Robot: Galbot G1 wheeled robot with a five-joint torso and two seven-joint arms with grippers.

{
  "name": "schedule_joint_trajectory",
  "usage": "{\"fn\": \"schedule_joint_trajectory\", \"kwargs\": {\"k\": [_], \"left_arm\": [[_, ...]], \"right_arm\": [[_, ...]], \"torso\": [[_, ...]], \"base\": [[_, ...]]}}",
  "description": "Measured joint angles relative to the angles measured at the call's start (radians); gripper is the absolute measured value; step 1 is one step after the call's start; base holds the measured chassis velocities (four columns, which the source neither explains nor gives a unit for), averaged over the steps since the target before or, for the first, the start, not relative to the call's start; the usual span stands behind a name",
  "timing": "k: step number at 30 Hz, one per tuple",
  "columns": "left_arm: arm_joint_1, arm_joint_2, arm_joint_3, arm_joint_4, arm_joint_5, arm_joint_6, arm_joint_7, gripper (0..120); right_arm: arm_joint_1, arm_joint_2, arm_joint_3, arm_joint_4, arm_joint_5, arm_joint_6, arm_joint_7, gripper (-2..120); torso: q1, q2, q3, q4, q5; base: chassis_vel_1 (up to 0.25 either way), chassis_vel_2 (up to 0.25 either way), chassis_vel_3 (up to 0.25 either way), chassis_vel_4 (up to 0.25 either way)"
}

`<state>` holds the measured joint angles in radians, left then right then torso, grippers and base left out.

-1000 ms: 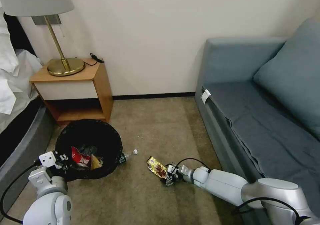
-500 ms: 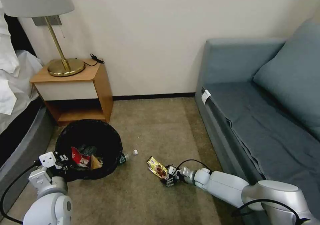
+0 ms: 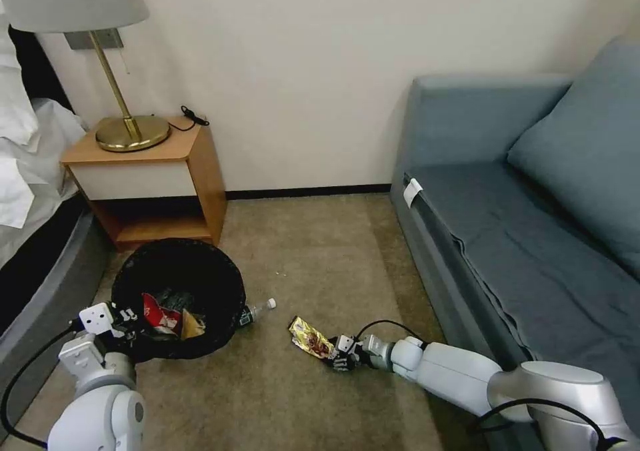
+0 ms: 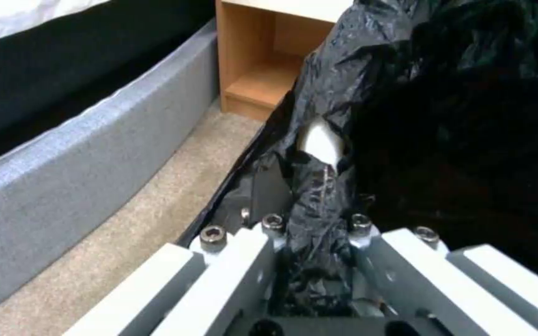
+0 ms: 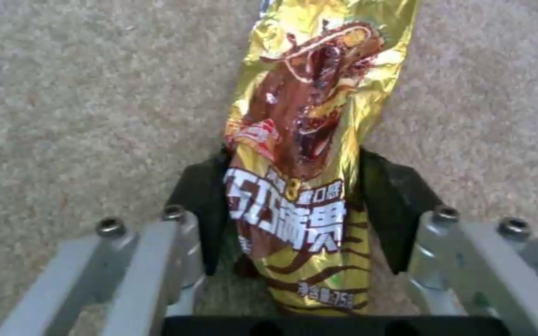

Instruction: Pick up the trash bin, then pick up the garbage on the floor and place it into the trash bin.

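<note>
The floor is short beige carpet (image 3: 320, 251) in a bedroom corner: a cream wall with a dark skirting, a blue sofa (image 3: 533, 224) on the right gripper's outer side, a wooden nightstand (image 3: 150, 177) bearing a brass lamp (image 3: 120, 114), and a grey bed (image 3: 40, 284) base by the left arm.

The right gripper (image 5: 294, 219) lies low on the carpet, its dark pads closing on both sides of the gold wrapper (image 5: 306, 154), which sticks out ahead of the fingers. The wrapper bears large white Chinese characters and a small line of print near its tail, too fine to read.

The left gripper (image 3: 127, 321) is clamped on the bag-lined rim of the bin (image 3: 177, 291); black plastic is bunched between its fingers (image 4: 244, 261). Inside lie a red-and-white wrapper (image 3: 159, 316) and brown paper (image 3: 192, 325). A bottle (image 3: 257, 309) lies touching the bin's side, between the two grippers.

Open carpet stretches ahead of the right gripper to the wall; the sofa's edge runs close beside that arm.
</note>
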<state>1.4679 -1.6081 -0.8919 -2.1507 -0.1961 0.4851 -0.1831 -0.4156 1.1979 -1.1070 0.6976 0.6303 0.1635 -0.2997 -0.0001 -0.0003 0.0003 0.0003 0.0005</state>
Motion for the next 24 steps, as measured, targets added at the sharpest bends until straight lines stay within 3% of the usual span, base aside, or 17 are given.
{"fn": "schedule_joint_trajectory", "kwargs": {"k": [13,14,16,17,18,19,23,24], "left_arm": [[-0.001,0.0,0.001,0.002,0.002,0.0,0.0,1],[-0.001,0.0,0.0,0.002,0.002,0.0,0.0,1],[-0.001,0.0,-0.002,0.001,0.002,0.0,-0.001,1],[-0.001,0.0,-0.002,0.001,0.002,0.0,-0.001,1],[-0.001,0.0,0.001,0.0,0.002,0.002,-0.001,1],[-0.001,0.0,0.003,-0.002,0.001,0.003,0.003,1],[-0.002,0.0,0.003,-0.006,0.002,0.004,-0.001,1],[-0.002,0.0,0.005,-0.006,0.002,0.005,0.003,1]], "right_arm": [[0.017,-0.042,-0.009,0.06,0.031,0.0,-0.001,17],[0.027,-0.058,-0.008,0.071,0.045,-0.001,0.005,13],[0.043,-0.085,-0.006,0.079,0.054,-0.012,0.019,7],[0.043,-0.085,-0.006,0.079,0.054,-0.012,0.019,7],[0.044,-0.095,-0.006,0.09,0.058,-0.014,0.02,2],[0.045,-0.101,-0.005,0.1,0.06,-0.014,0.019,0],[0.05,-0.125,0.006,0.112,0.062,-0.015,0.02,0],[0.05,-0.129,0.008,0.118,0.062,-0.014,0.02,0]], "torso": [[0.0,0.0,0.001,0.0017,0.0017],[0.0,-0.001,0.001,0.0011,0.0022],[0.0,0.0,0.0,0.0002,-0.0033],[0.0,0.0,0.0,0.0002,-0.0033],[0.0,-0.001,0.0,-0.0016,-0.0026],[0.0,-0.001,0.0,-0.0011,0.0012],[0.0,0.0,0.0,-0.0012,-0.0023],[0.0,0.0,0.0,-0.0008,-0.0009]], "base": [[0.0,0.0,0.0,0.0],[0.0,0.0,0.0,0.0],[0.0,0.0,0.0,0.0],[0.0,0.0,0.0,0.0],[0.0,0.0,0.0,0.0],[-0.074,-0.013,-0.009,-0.041],[-0.044,-0.006,0.01,-0.008],[0.0,0.0,0.0,0.0]]}}
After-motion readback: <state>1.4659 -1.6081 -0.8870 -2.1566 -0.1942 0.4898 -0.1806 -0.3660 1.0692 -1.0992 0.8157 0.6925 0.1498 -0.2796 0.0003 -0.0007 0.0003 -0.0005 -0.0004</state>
